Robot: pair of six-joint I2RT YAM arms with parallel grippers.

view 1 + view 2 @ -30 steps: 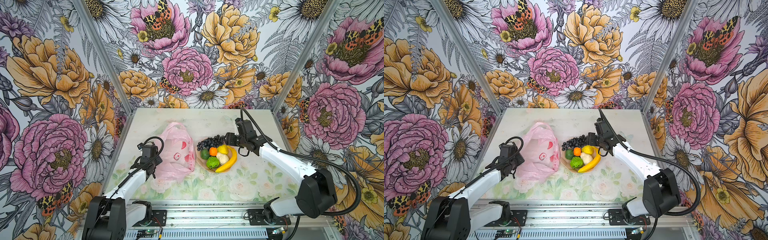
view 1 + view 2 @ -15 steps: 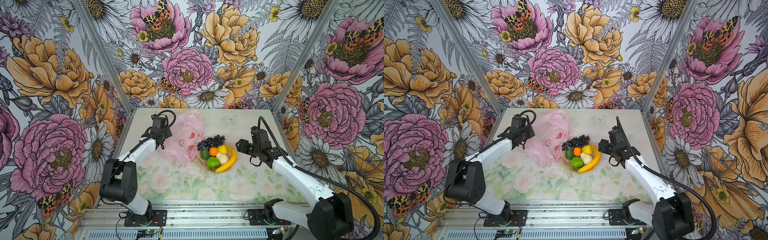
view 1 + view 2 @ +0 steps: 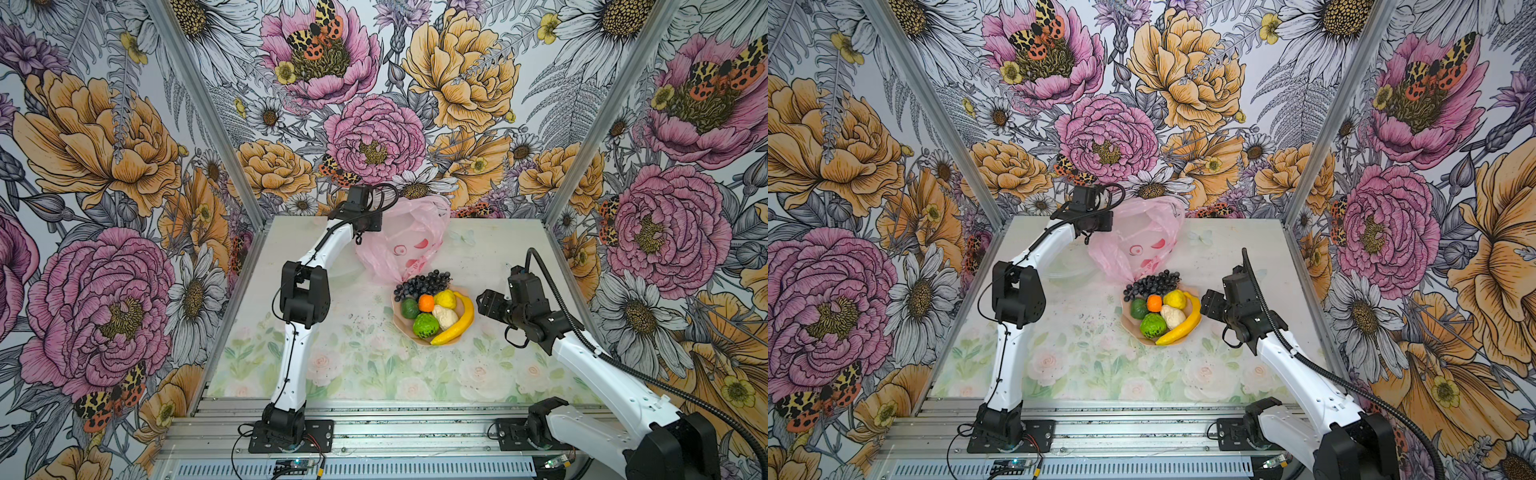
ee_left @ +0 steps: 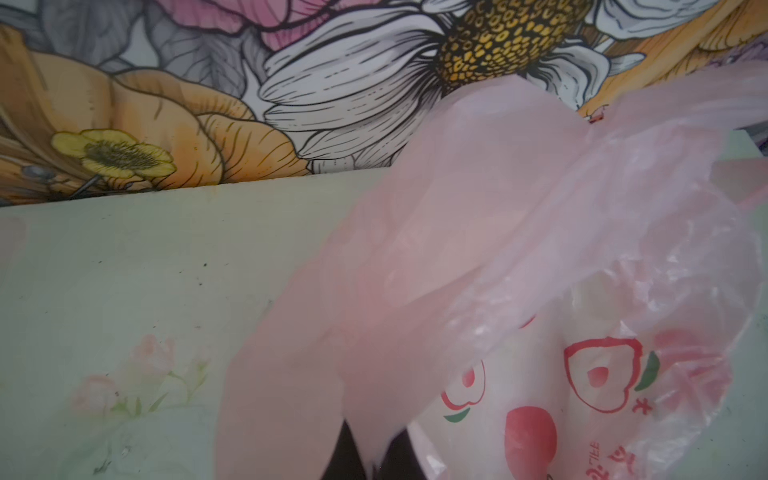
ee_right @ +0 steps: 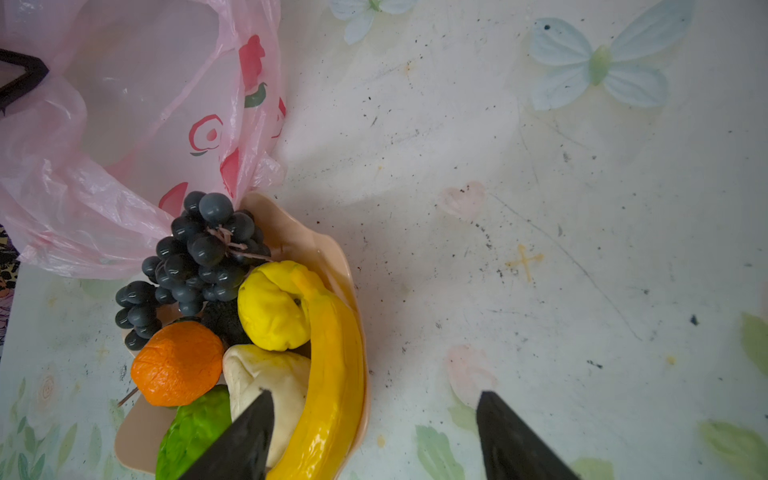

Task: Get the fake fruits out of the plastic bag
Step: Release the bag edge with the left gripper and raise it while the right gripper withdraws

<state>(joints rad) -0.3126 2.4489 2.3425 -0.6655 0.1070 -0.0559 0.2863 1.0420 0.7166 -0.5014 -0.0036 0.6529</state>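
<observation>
Left gripper, upper centre, is clenched on the bag, which hangs with its low tip touching the grapes; I'd lift it away gently so nothing drags. Fruits fill the bowl mid-frame. Right gripper, just right of it, gapes empty, clear of the path.

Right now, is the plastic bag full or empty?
Empty, it seems: the plastic bag shows nothing inside; the fake fruits lie in the bowl.

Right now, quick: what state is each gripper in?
Left gripper: shut on the plastic bag.
Right gripper: open, holding nothing.
</observation>
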